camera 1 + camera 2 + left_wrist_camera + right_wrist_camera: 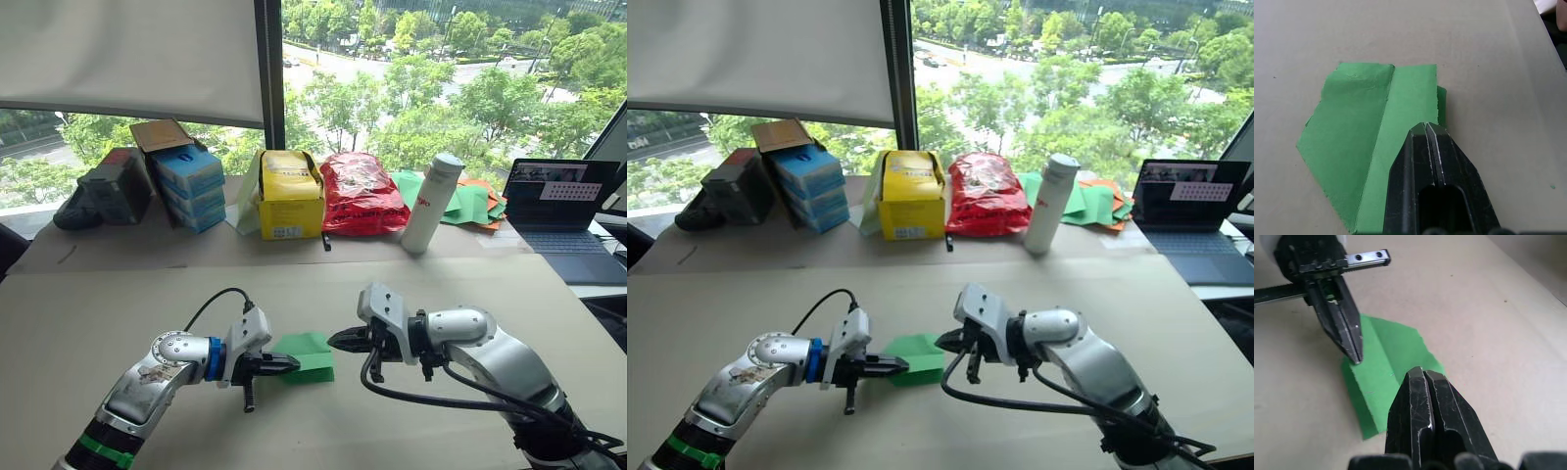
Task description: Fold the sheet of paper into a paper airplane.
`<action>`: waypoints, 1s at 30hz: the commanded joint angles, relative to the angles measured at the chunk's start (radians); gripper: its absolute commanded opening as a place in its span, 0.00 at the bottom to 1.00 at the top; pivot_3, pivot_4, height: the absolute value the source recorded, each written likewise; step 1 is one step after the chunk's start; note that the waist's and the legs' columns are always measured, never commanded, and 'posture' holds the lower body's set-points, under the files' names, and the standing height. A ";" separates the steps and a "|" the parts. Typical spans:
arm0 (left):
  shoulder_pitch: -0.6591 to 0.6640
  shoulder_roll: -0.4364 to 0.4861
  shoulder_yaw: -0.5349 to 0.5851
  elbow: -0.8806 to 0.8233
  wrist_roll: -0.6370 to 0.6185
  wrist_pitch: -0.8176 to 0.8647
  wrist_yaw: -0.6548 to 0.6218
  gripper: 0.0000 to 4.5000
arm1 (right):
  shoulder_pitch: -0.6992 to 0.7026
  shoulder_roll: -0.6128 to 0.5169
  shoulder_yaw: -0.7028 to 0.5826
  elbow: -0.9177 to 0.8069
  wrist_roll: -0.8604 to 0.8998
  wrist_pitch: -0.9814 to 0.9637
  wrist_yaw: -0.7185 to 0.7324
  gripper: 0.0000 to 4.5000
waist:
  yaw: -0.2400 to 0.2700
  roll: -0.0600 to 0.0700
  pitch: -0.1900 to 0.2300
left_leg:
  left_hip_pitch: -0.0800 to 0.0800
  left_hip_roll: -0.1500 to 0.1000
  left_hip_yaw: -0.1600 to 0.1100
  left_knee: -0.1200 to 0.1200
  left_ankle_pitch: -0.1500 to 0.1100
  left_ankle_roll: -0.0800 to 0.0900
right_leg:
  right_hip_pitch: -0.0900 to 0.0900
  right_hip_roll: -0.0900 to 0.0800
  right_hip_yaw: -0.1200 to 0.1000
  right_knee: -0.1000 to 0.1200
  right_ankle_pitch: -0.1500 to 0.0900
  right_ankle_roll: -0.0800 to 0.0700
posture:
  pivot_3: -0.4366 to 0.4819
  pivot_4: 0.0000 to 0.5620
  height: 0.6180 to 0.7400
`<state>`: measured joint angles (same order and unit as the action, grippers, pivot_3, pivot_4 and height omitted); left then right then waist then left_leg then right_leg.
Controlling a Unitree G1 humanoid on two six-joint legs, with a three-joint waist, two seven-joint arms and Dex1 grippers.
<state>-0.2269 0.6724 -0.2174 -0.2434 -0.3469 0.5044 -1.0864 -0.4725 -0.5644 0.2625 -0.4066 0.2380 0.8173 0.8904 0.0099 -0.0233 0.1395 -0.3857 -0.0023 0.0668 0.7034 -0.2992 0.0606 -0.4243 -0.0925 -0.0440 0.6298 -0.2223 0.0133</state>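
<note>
Lying flat on the table (118,294), the paper (312,351) sat between the two grippers, folded into a layered wedge with a crease running along it. The left gripper (290,365) had its fingers pressed together, tips over the paper's near edge. The right gripper (336,339) was likewise closed with nothing held, its tips at the paper's other side. Boxes (191,186), a red bag (361,193), a bottle (432,203) and a laptop (565,209) stood at the table's far edge.

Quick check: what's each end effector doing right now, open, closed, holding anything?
Left end effector: closed, tips over the sheet of paper, nothing gripped.
Right end effector: closed, tips over the paper's opposite edge, nothing gripped.
</note>
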 commanded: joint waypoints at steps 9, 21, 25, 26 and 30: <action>-0.002 0.022 -0.021 -0.013 0.043 -0.054 -0.018 0.00 | -0.069 0.085 0.053 0.168 0.003 -0.069 -0.009 0.73 | -0.001 0.000 0.000 | -0.001 0.000 0.001 0.000 0.001 -0.002 | -0.001 0.001 -0.003 -0.001 0.001 0.001 | 0.48 0.27 1.00; 0.002 0.025 -0.040 -0.003 0.070 -0.077 -0.031 0.00 | -0.118 0.137 0.090 0.392 -0.009 -0.140 0.069 0.81 | -0.002 0.000 0.000 | -0.001 0.000 0.001 0.000 0.001 -0.002 | -0.001 0.001 -0.004 -0.001 0.001 0.001 | 0.48 0.27 1.00; 0.002 0.024 -0.038 -0.002 0.072 -0.078 -0.031 0.00 | -0.115 0.148 0.092 0.424 -0.009 -0.156 0.088 0.81 | -0.003 0.000 0.000 | -0.001 0.000 0.001 0.000 0.001 -0.002 | -0.001 0.001 -0.004 -0.001 0.001 0.001 | 0.48 0.27 1.00; 0.003 0.025 -0.038 -0.003 0.072 -0.078 -0.030 0.00 | -0.113 0.150 0.088 0.428 -0.004 -0.156 0.092 0.81 | -0.004 0.000 0.000 | -0.001 0.000 0.001 0.000 0.001 -0.002 | -0.001 0.001 -0.004 -0.001 0.001 0.001 | 0.48 0.27 1.00; 0.002 0.027 -0.036 -0.007 0.072 -0.076 -0.029 0.00 | -0.103 0.151 0.083 0.442 -0.004 -0.166 0.100 0.81 | -0.004 0.000 0.000 | -0.001 0.000 0.001 0.000 0.001 -0.002 | -0.001 0.001 -0.004 -0.001 0.001 0.001 | 0.48 0.27 1.00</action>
<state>-0.2244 0.6919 -0.2580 -0.2268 -0.2765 0.4512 -1.1115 -0.5724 -0.4160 0.3606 0.0386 0.2192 0.6751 0.9789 0.0060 -0.0230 0.1397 -0.3869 -0.0025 0.0676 0.7037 -0.2979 0.0585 -0.4251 -0.0920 -0.0480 0.6291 -0.2217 0.0145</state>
